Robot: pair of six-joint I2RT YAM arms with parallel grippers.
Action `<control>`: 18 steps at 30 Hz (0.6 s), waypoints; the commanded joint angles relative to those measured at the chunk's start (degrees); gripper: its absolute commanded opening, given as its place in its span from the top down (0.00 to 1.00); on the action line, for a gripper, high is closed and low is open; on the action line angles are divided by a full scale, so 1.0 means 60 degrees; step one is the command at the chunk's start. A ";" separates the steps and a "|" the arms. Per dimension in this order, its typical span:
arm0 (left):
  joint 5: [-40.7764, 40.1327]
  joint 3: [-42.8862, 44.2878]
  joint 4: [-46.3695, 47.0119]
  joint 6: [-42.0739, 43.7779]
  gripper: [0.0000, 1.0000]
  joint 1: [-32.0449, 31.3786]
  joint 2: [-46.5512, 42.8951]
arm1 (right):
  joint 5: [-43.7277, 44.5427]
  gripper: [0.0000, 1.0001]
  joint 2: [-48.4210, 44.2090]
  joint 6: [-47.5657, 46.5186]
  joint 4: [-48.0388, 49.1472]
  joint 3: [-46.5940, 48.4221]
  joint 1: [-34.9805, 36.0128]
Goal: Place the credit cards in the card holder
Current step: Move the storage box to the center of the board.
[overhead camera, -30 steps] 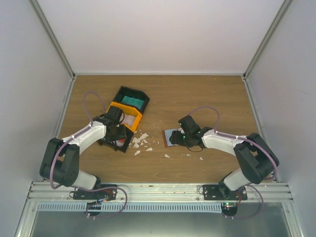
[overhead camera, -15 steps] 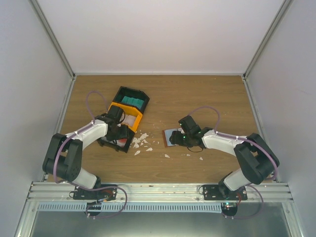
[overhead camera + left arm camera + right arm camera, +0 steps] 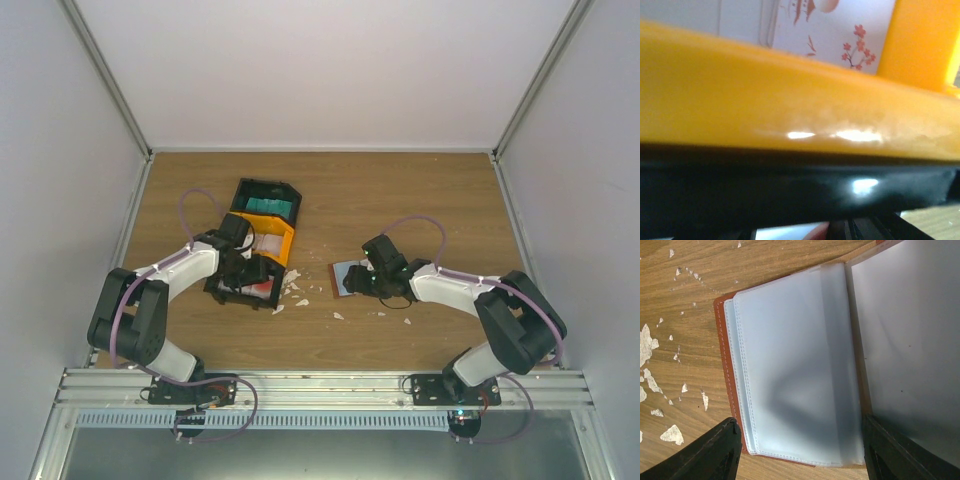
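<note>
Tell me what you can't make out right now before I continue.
- Left fingers and any card in them: left wrist view is filled by the blurred yellow bin wall; overhead, the left arm covers them.
- Card holder: right page cut off by right wrist view's edge.
- Teal cards: too small overhead to count.

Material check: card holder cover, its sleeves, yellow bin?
Card holder cover: reddish-brown, matte, stitched edge; leather or faux leather, can't tell which. Sleeves: translucent frosted plastic film, seamed borders. Yellow bin: glossy hard plastic, probably moulded, sharp glare spots on its wall.
</note>
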 commanded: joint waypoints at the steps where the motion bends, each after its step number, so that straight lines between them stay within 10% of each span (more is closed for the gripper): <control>1: 0.1618 -0.0043 0.0271 0.0155 0.52 -0.0046 -0.0174 | 0.0052 0.33 0.0391 -0.0045 -0.0766 -0.0495 0.0133; 18: 0.4326 -0.0183 0.1147 0.0093 0.52 -0.0046 -0.0351 | 0.0093 0.33 0.0459 -0.0020 -0.0739 -0.0525 0.0125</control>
